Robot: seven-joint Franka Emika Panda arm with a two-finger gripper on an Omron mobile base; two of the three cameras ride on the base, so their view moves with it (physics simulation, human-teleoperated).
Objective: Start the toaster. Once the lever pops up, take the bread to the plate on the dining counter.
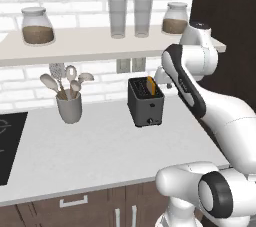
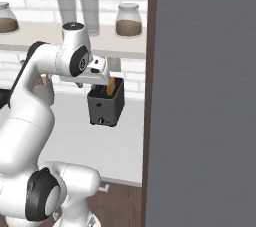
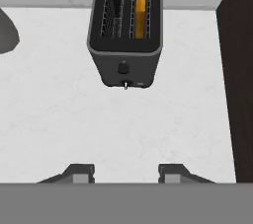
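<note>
We see open surface in front of the toaster and to its left, as far as the utensil cup. To the right a dark tall cabinet wall stands close beside the toaster, leaving a narrow gap. The shelf overhangs behind. The bread sticks up from the right slot, with free air above it.

One toaster with two slots stands on the tabletop, holding one slice of bread. One utensil cup contains five utensils. The shelf carries two lidded jars and two drinking glasses. One double wall outlet sits below the shelf. One cooktop lies at the left edge.
</note>
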